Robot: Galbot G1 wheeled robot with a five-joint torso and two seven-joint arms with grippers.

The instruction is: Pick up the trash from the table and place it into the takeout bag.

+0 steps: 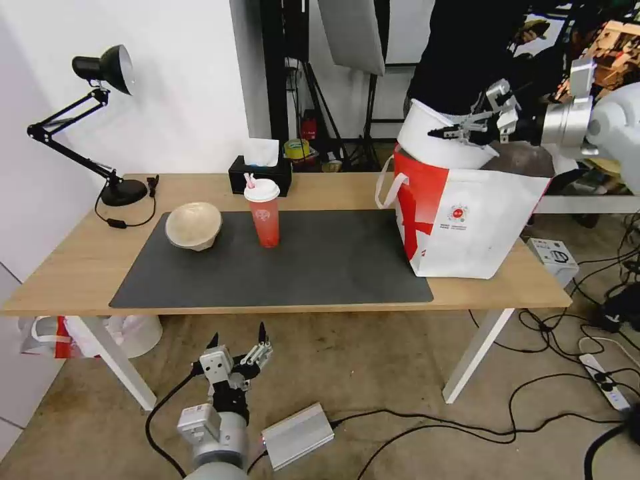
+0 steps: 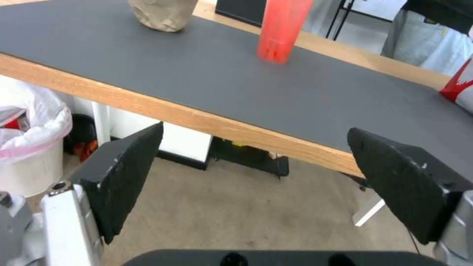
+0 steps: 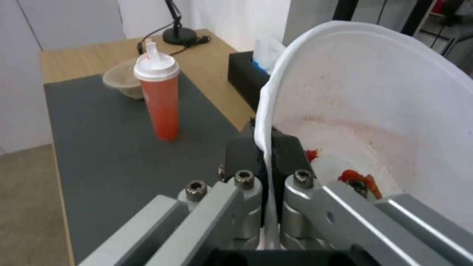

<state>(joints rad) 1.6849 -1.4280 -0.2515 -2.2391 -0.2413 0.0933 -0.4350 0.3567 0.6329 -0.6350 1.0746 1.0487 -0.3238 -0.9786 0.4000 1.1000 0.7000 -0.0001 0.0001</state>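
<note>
My right gripper (image 1: 445, 133) is shut on the rim of the large white plastic bowl (image 1: 437, 137), holding it tilted above the open mouth of the white and red takeout bag (image 1: 467, 220) at the table's right end. In the right wrist view the fingers (image 3: 246, 151) pinch the bowl (image 3: 384, 103) wall, and red food scraps lie inside. The beige paper-pulp bowl (image 1: 193, 225) and the red drink cup (image 1: 265, 213) with white lid and straw stand on the dark grey mat (image 1: 280, 267). My left gripper (image 1: 239, 347) hangs open below the table's front edge.
A black desk lamp (image 1: 100, 127) stands at the table's (image 1: 80, 267) back left, a black tissue box (image 1: 260, 175) behind the cup. A white bin (image 2: 29, 147) sits under the table's left end. Cables, a power strip and a silver box (image 1: 297, 437) lie on the floor.
</note>
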